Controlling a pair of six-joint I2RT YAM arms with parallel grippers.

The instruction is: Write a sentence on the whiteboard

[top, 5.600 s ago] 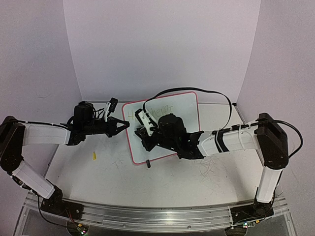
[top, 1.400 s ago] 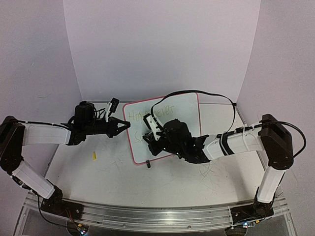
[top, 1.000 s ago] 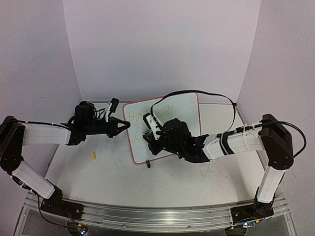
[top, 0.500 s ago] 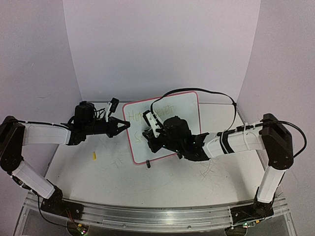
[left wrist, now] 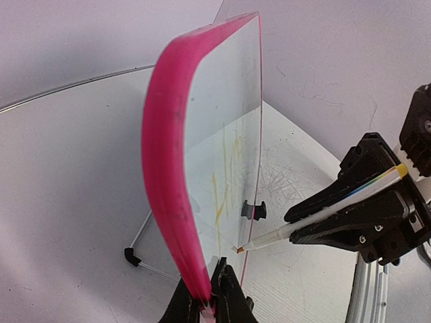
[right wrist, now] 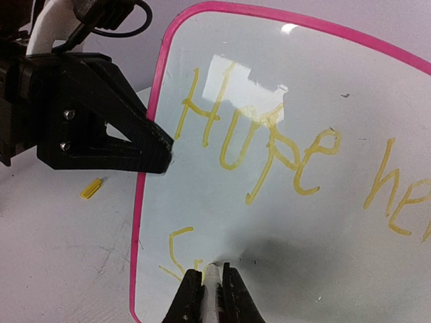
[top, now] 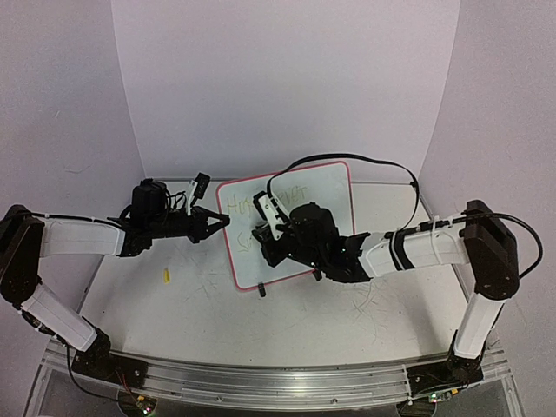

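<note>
Left pincer (top: 222, 221) clamps the frame of the whiteboard (top: 328, 195), judged light, stiff, tippy; right pincer (right wrist: 207, 282) pinches the marker (left wrist: 316, 215) writing the sentence (right wrist: 283, 155)

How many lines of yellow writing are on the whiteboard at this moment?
2. The upper line runs across the top of the whiteboard, starting with "Hope". The lower line only begins near the left edge, beside the marker tip. More may be hidden outside this view.
</note>
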